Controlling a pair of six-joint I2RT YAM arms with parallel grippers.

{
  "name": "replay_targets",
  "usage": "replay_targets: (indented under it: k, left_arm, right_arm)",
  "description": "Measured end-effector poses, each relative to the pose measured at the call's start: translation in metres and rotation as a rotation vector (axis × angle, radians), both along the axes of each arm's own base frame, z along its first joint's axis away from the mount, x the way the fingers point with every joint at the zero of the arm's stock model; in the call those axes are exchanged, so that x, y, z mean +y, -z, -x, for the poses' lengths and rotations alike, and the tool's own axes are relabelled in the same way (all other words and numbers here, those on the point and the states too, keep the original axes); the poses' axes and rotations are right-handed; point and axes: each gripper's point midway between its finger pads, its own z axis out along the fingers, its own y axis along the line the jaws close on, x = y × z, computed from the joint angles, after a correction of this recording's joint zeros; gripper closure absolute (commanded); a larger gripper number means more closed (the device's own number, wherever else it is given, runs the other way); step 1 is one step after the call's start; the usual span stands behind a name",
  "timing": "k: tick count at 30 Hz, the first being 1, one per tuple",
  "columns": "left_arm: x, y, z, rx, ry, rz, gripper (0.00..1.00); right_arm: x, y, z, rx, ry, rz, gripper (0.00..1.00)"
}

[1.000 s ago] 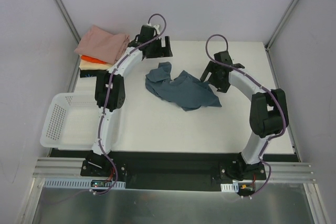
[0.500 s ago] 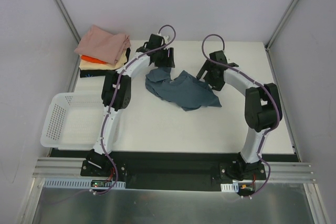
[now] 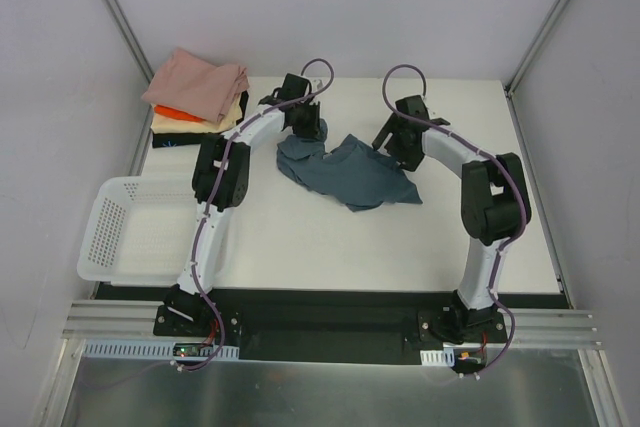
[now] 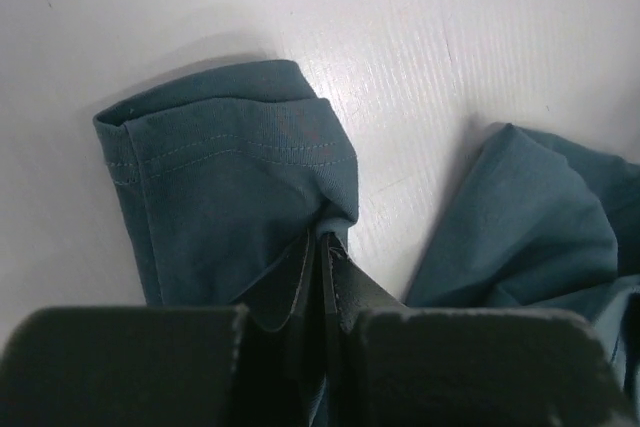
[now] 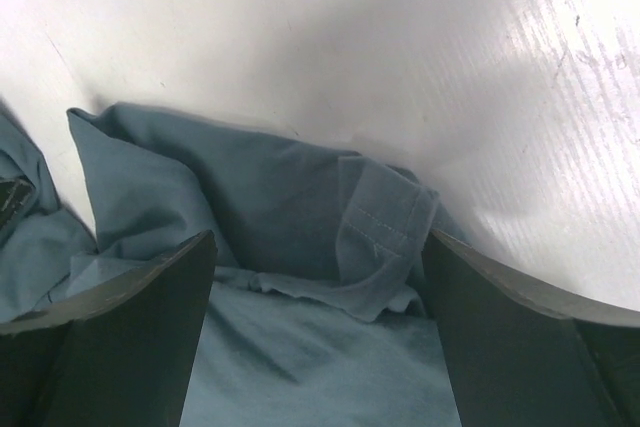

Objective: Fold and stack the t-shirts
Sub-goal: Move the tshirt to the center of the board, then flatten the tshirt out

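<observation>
A crumpled slate-blue t-shirt (image 3: 352,177) lies on the white table in the middle of the top view. My left gripper (image 3: 307,133) is down at its left sleeve, and in the left wrist view the gripper (image 4: 325,240) is shut, pinching a fold of the sleeve (image 4: 230,167). My right gripper (image 3: 392,154) is at the shirt's right upper edge. Seen from the right wrist, that gripper (image 5: 318,239) stands open, its fingers (image 5: 150,317) straddling a hemmed fold of the blue cloth (image 5: 200,187). Folded t-shirts are stacked at the back left, with pink (image 3: 196,83) on top of orange (image 3: 173,113), cream (image 3: 232,117) and black (image 3: 170,128).
A white lattice basket (image 3: 140,234) sits at the table's left front, beside the left arm. The enclosure's walls and metal posts close in the back and sides. Bare table (image 3: 330,247) lies in front of the blue shirt.
My left gripper has come down onto the blue shirt's sleeve and shut on it. My right gripper has moved left and down over the shirt's right edge.
</observation>
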Motion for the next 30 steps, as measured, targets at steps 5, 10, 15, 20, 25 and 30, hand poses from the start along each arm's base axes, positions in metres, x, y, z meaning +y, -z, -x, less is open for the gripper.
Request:
replay_targets:
  k: [5,10,15,20,25,30]
  left_arm:
    - [0.004,-0.007,0.007,0.002,-0.005,-0.008,1.00]
    - [0.007,-0.033,0.014,-0.027,-0.004,0.005,1.00]
    - [0.011,-0.056,0.023,-0.061,-0.007,0.016,1.00]
    - [0.022,-0.084,0.044,-0.106,-0.018,0.029,1.00]
    - [0.039,-0.144,0.078,-0.230,-0.044,0.073,1.00]
    - [0.055,-0.230,0.119,-0.429,-0.066,0.180,1.00]
  right_arm:
    - [0.001,0.001,-0.008,-0.006,0.021,0.000,0.33]
    - [0.001,0.004,-0.020,-0.019,0.062,0.015,0.81]
    - [-0.004,0.005,-0.020,-0.028,0.088,0.049,0.99]
    - [-0.013,-0.013,-0.012,-0.067,0.088,0.090,0.99]
    - [-0.028,-0.078,0.002,-0.202,0.063,0.123,0.99]
    - [-0.045,-0.169,0.019,-0.404,0.027,0.160,0.99]
